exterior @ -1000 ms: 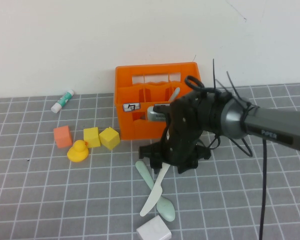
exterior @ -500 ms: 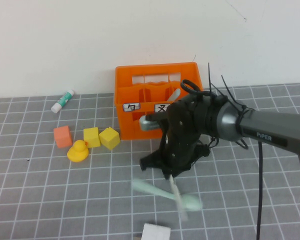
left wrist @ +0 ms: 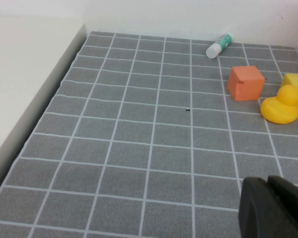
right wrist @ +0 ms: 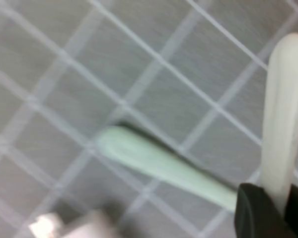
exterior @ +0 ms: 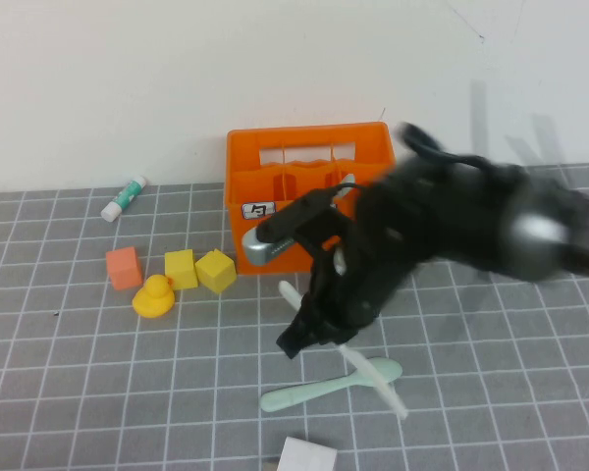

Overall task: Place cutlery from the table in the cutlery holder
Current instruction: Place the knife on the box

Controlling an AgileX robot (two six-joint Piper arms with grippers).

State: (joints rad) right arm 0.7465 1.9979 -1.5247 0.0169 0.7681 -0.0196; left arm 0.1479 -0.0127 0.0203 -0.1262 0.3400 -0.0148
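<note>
Orange cutlery holder (exterior: 309, 196) at 12 o'clock of the right gripper (exterior: 336, 345). Cream knife (exterior: 363, 368) clamped between nearly shut fingers, long axis toward 5 o'clock, over the mint spoon (exterior: 329, 386). Left gripper (left wrist: 273, 210) closed, empty, well apart.

Orange cutlery holder (exterior: 275, 186), mint-green spoon (exterior: 319, 391), cream-white knife (right wrist: 283, 109), white-gridded grey table (exterior: 98, 373)
</note>
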